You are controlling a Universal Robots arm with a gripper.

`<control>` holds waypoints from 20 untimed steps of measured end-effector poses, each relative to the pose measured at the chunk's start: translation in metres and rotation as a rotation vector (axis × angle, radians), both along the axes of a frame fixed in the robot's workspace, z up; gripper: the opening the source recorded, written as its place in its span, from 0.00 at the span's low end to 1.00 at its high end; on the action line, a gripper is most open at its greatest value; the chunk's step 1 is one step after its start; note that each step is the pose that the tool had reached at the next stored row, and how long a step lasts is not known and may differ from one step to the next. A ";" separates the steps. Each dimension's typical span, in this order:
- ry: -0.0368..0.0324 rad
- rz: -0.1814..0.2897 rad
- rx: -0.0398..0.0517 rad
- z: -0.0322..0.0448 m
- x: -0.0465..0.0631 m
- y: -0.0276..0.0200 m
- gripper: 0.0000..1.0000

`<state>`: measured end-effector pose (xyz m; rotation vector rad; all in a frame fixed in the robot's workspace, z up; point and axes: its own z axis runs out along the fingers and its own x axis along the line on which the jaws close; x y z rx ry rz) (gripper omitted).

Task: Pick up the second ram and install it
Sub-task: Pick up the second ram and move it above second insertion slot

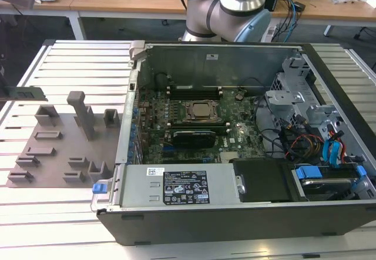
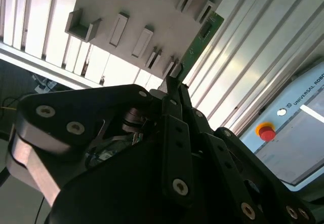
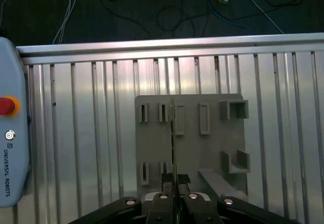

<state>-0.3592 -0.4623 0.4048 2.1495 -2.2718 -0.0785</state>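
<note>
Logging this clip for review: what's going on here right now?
The arm's gripper is shut on the second ram, pinching the green stick near its middle. In the first wrist view the stick shows edge-on over the grey holder plate on the slatted table. The open computer case sits toward the exterior view's right, and the ram is not yet in it.

Green ram [image 2: 200,44], grey holder plate [image 3: 205,153], black claw [image 3: 174,180]
</note>
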 end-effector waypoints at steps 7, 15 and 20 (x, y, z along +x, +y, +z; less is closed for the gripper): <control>-0.0002 0.000 -0.0002 -0.0001 0.030 0.0001 0.14; -0.0002 0.000 -0.0001 -0.0002 0.076 0.0001 0.14; -0.0001 0.000 -0.0002 -0.0001 0.095 0.0000 0.14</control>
